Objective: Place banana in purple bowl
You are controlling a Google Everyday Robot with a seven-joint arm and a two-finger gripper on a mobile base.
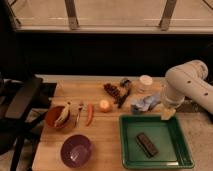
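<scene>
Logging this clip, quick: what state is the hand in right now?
Hand: at the green tray's far edge, away from the banana; open or closed cannot be told.

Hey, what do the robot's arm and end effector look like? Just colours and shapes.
The arm is off-white, built of thick rounded tubular segments with a smooth shell and a few small dark dots on it. No cables or lettering show. The end effector is a small pale cream-yellow piece under the arm's last segment, above the far edge of the green tray.
</scene>
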